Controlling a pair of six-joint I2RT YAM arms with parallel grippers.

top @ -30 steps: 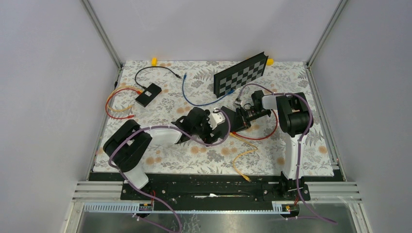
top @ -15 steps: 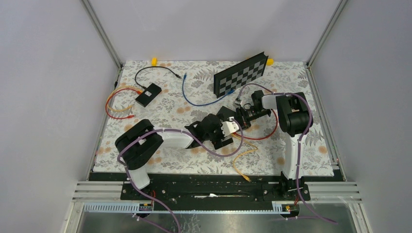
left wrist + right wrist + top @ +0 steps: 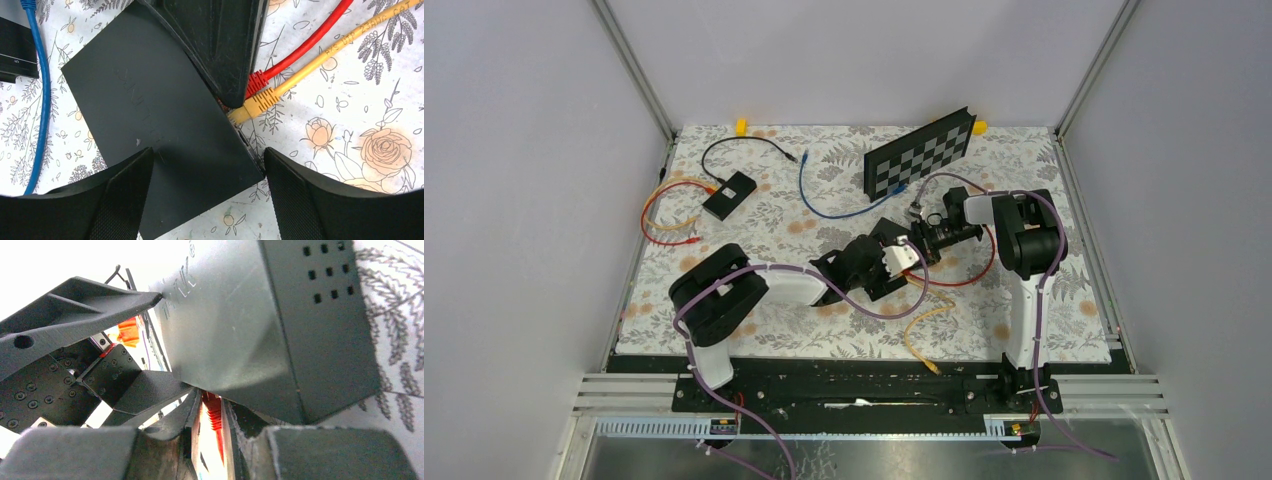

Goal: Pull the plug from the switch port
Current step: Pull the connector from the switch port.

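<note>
The black switch (image 3: 887, 233) lies mid-table on the flowered mat; it fills the left wrist view (image 3: 165, 115) and the right wrist view (image 3: 260, 325). A red plug (image 3: 256, 80) and a yellow plug (image 3: 260, 100) sit side by side in its ports. My left gripper (image 3: 207, 200) is open, its fingers either side of the switch's near corner, the right pad (image 3: 300, 200) at the corner. My right gripper (image 3: 212, 435) is shut on the red plug (image 3: 213, 415) right at the port; its finger (image 3: 220, 45) covers the port edge.
The red cable (image 3: 969, 280) loops right and the yellow cable (image 3: 922, 322) trails toward the front edge. A blue cable (image 3: 844, 208) and a checkerboard (image 3: 921, 152) lie behind. A second small black box (image 3: 730, 194) with cables sits far left.
My left arm has shifted a little to the right, its open gripper around the switch. The right gripper has stayed at the red plug.
</note>
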